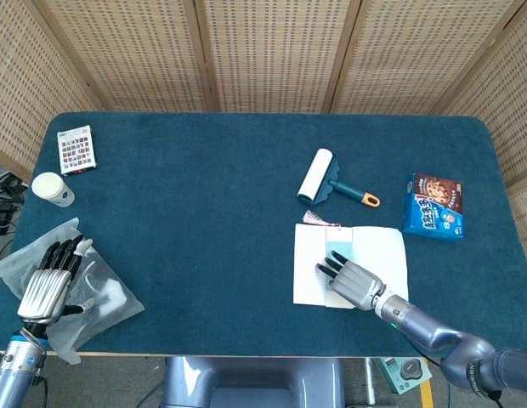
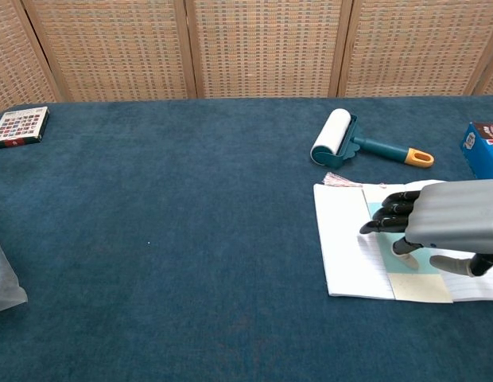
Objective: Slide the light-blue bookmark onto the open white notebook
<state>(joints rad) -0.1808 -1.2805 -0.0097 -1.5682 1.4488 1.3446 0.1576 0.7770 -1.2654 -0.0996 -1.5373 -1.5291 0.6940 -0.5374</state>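
The open white notebook (image 1: 309, 263) (image 2: 345, 237) lies near the table's front right. On its middle lies the light-blue bookmark (image 1: 337, 250) (image 2: 378, 212), a long strip with a pale cream lower end (image 2: 420, 287) and a pink tassel (image 1: 314, 218) (image 2: 336, 180) on the cloth above the notebook. My right hand (image 1: 352, 280) (image 2: 447, 224) lies flat over the bookmark, fingers stretched out and pressing on it. My left hand (image 1: 48, 281) hovers at the front left corner over a clear plastic bag, fingers spread, holding nothing.
A lint roller (image 1: 319, 177) (image 2: 334, 137) with an orange-tipped handle lies just behind the notebook. A blue snack box (image 1: 434, 206) (image 2: 485, 147) sits to the right. A small patterned box (image 1: 76, 150) (image 2: 21, 126), a white cup (image 1: 53, 188) and the plastic bag (image 1: 98, 293) are at far left.
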